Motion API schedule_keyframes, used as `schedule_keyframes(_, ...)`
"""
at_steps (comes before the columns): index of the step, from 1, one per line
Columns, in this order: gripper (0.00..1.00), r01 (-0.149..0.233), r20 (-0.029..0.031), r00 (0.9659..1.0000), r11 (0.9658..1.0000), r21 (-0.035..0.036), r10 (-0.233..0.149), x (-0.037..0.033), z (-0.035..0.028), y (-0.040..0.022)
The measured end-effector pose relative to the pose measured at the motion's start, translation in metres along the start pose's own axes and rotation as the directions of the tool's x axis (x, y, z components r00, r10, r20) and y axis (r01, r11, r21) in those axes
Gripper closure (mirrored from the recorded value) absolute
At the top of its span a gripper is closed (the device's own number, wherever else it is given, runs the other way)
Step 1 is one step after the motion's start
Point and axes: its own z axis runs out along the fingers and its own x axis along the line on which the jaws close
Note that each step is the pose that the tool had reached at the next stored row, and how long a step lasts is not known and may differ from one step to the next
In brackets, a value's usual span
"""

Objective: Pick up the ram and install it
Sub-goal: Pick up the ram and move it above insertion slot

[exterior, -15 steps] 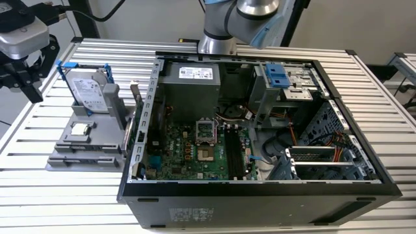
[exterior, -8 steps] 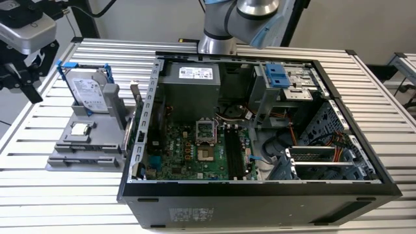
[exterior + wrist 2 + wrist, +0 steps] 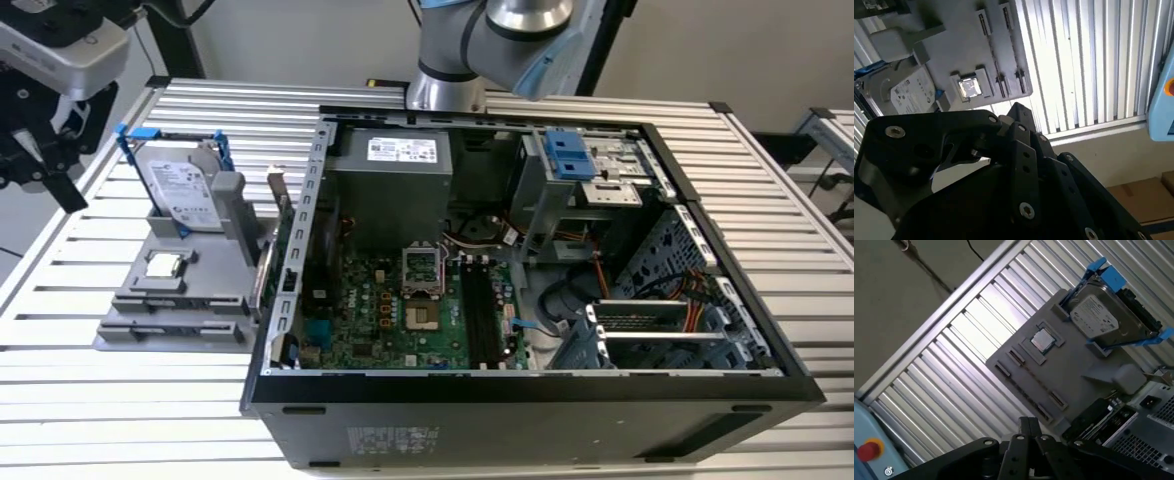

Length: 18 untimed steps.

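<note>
Fingers (image 3: 47,192) are hanging closed and empty at the exterior view's left; ram (image 3: 275,200) is sitting toward the right, edge-on beside the case (image 3: 534,410), long axis running along its wall.

Computer case (image 3: 534,410) is open on top, so there's clear air straight down onto the motherboard (image 3: 380,315). Inside the case, the grey power supply (image 3: 387,185) crowds the back, while the drive cage (image 3: 574,190) and loose cables (image 3: 567,290) clutter the exterior view's right. The case's metal side wall (image 3: 304,200) fences off the grey fixture (image 3: 200,285) outside it, where an upright hard drive (image 3: 180,190) towers. Out past the fixture from the case: bare slatted table (image 3: 107,410).
</note>
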Motion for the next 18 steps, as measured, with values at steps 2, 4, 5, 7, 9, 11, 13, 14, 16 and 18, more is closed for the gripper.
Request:
schedule_keyframes(2,1.00,0.035,-0.0016,0.9994,0.9994,0.0000,-0.035,0.0000,0.0000,0.0000)
schedule_keyframes(4,1.00,0.071,-0.0034,0.9975,0.9975,0.0000,-0.071,0.0000,0.0000,0.0000)
schedule_keyframes(5,1.00,0.090,-0.0043,0.9959,0.9959,-0.0001,-0.090,0.0000,0.0000,0.0000)
schedule_keyframes(7,1.00,0.126,-0.0060,0.9920,0.9920,-0.0002,-0.126,0.0000,0.0000,0.0000)
schedule_keyframes(9,1.00,0.162,-0.0077,0.9868,0.9869,-0.0004,-0.162,0.0000,0.0000,0.0000)
schedule_keyframes(11,1.00,0.197,-0.0094,0.9803,0.9803,-0.0006,-0.197,0.0000,0.0000,0.0000)
schedule_keyframes(13,1.00,0.233,-0.0111,0.9724,0.9725,-0.0009,-0.233,0.0000,0.0000,0.0000)
schedule_keyframes(14,1.00,0.251,-0.0118,0.9679,0.9680,-0.0011,-0.251,0.0000,0.0000,0.0000)
schedule_keyframes(16,1.00,0.286,-0.0136,0.9581,0.9582,-0.0016,-0.286,0.0000,0.0000,0.0000)
schedule_keyframes(18,1.00,0.320,-0.0152,0.9472,0.9473,-0.0021,-0.320,0.0000,0.0000,0.0000)
